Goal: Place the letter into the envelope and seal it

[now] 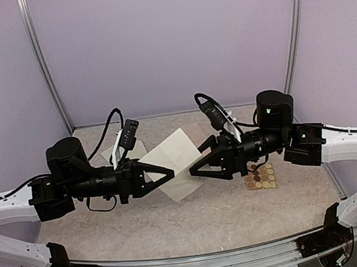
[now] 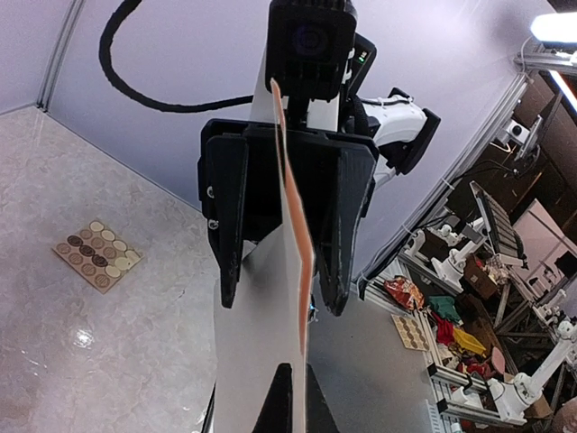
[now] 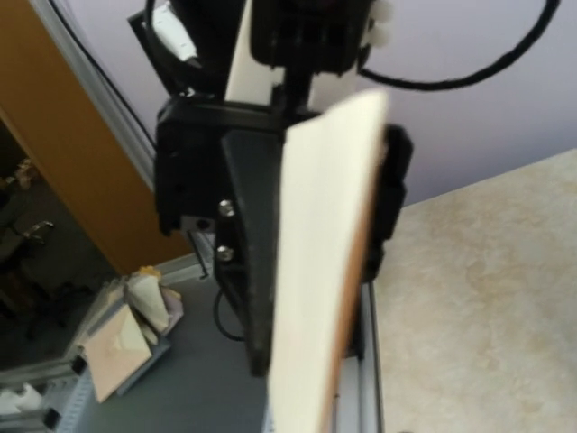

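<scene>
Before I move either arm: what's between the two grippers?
The envelope spans from left gripper to right gripper, an edge inside each one's jaws; clearest in the top view.

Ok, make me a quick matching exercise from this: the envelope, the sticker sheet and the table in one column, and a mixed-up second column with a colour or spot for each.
Column one:
1. envelope
2. sticker sheet
3. table

Column two:
A. mottled beige, under everything
B. cream, between the left gripper and the right gripper
C. tan with round brown dots, lying flat near the right arm

Pairs: 1-B, 2-C, 3-A
</scene>
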Tool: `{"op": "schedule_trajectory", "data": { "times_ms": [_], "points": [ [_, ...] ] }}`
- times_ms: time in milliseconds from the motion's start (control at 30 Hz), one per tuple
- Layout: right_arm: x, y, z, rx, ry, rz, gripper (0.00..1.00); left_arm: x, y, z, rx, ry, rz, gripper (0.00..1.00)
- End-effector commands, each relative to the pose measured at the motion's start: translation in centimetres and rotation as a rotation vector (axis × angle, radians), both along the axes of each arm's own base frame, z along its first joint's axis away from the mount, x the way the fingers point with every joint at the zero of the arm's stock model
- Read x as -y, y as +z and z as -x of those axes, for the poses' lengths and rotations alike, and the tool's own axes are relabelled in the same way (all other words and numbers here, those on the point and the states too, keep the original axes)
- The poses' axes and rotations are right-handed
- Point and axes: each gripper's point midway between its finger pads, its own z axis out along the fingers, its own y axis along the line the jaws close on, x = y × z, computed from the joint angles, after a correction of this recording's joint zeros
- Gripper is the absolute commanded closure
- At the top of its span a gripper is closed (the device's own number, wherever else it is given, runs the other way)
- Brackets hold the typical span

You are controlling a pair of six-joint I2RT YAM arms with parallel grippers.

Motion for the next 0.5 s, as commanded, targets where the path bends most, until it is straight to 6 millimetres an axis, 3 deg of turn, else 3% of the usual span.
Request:
{"op": "schedule_trajectory", "data": {
  "times_ms": [0, 200, 333, 367, 433, 467],
  "points": [
    [-0.3, 1.0, 0.8, 0.018, 0.043, -0.022, 0.65, -0.1, 2.2, 0.2, 0.039, -0.001, 0.059, 1.0],
    [0.0, 1.5, 0.9, 0.021, 0.038, -0.048, 1.0, -0.6, 2.0, -0.6, 0.05, 0.056, 0.032, 1.0],
    [0.0, 1.5, -0.1, 0.024, -0.028, -0.036, 1.0, -1.0, 1.5, -1.4, 0.051, 0.113, 0.004, 1.0],
    [0.2, 1.5, -0.3, 0.027, -0.048, -0.036, 1.0, -1.3, 1.6, -1.6, 0.053, 0.13, 0.007, 0.92],
    [0.4, 1.5, -1.0, 0.024, -0.095, -0.034, 1.0, -1.7, 1.8, -2.2, 0.059, 0.173, 0.004, 0.59],
    [0.4, 1.5, -1.3, 0.022, -0.12, -0.031, 1.0, -2.1, 1.9, -2.6, 0.066, 0.207, 0.0, 0.49]
  ]
}}
